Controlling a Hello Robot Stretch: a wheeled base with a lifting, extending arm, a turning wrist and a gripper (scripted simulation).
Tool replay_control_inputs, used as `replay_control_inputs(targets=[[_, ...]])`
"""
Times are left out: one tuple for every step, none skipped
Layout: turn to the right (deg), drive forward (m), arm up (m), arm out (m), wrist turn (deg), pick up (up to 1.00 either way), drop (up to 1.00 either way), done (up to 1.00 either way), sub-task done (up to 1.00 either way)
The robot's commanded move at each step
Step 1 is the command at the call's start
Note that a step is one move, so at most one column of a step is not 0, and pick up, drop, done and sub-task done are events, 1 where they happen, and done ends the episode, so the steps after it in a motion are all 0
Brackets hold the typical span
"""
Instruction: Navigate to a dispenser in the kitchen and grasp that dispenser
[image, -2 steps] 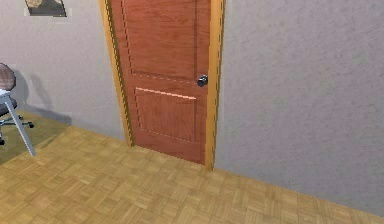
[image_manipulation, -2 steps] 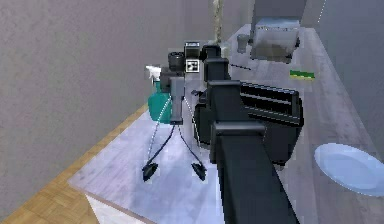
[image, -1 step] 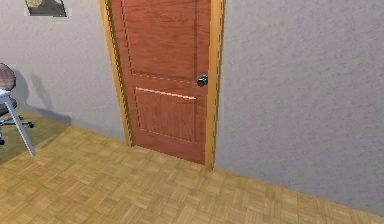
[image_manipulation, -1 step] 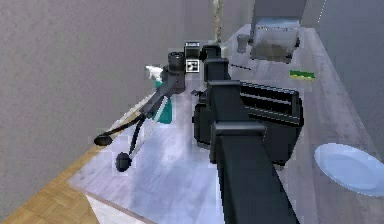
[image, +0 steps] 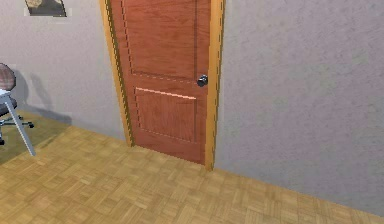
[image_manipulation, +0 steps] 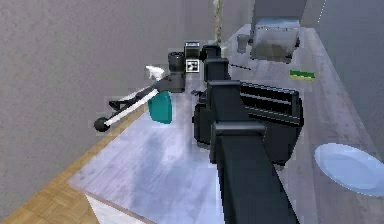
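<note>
Arm side view, nearest us: the arm (image_manipulation: 245, 170) rises as a dark bar over a grey countertop (image_manipulation: 140, 165), with a strip of parquet floor (image_manipulation: 40, 195) at the lower left. A pale blue plate (image_manipulation: 350, 165) lies near the counter's right side. Just right of the arm stands a dark slotted box (image_manipulation: 268, 115), crowding that flank. Farther out, the gripper (image_manipulation: 108, 113) reaches toward the picture's left. The dispenser (image_manipulation: 160, 108), a teal bottle with a white trigger head, sits right at its fingers, with countertop behind it. We cannot tell whether the claw grasps the bottle or is released. Beyond lie a small green item (image_manipulation: 301, 75) and a grey appliance (image_manipulation: 275, 40) at the counter's far end.

In the forward view we see parquet again. A chair (image: 10, 105) stands at the left edge. Straight ahead a closed wooden door (image: 165, 70) with a dark knob (image: 202, 81) blocks the way between grey walls (image: 300, 90), and a picture (image: 47, 7) hangs at the top left.
</note>
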Motion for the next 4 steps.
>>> replay_control_inputs(targets=[[0.0,0.00,0.00,0.00,45.0,0.00,0.00,0.00,0.00],[0.0,0.00,0.00,0.00,30.0,0.00,0.00,0.00,0.00],[0.0,0.00,0.00,0.00,0.0,1.00,0.00,0.00,0.00],[0.0,0.00,0.00,0.00,0.0,0.00,0.00,1.00,0.00]])
